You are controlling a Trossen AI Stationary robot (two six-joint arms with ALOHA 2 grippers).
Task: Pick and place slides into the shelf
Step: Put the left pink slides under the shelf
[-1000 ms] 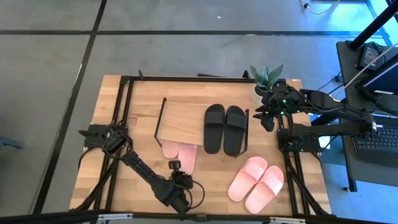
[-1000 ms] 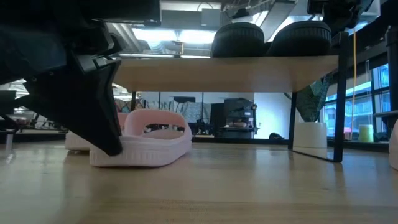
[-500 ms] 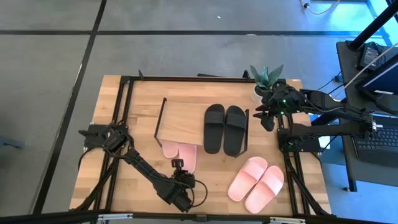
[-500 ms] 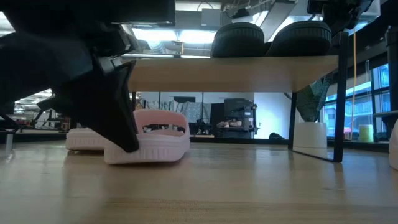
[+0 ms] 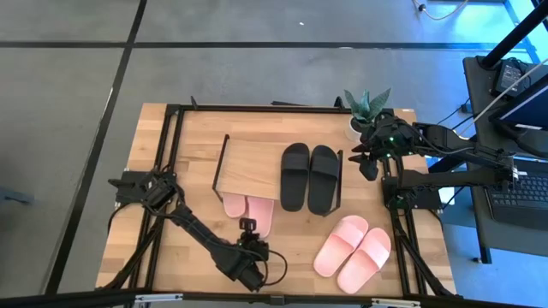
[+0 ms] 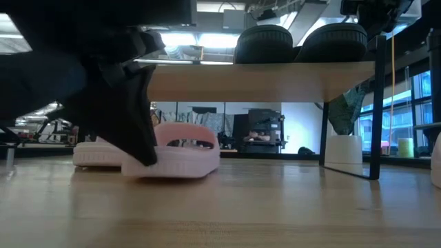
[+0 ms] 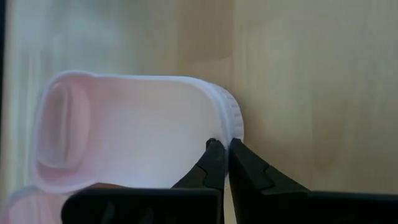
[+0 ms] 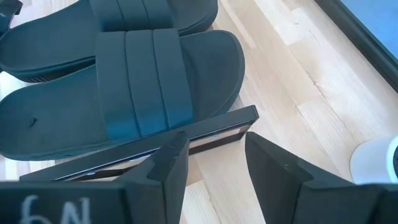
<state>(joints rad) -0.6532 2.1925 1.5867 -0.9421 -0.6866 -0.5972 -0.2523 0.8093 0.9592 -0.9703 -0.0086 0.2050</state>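
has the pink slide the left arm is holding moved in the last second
Yes. In the low view the pink slide has slid rightward, toward the shelf's black leg.

Two dark jointed arms — black cables

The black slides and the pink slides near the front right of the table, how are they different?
The black slides are dark; the pink slides are light. The black slides sit on top of the shelf; the pink slides lie on the table. The black slides point straight; the pink slides lie slanted. Both are side-by-side pairs with wide straps.
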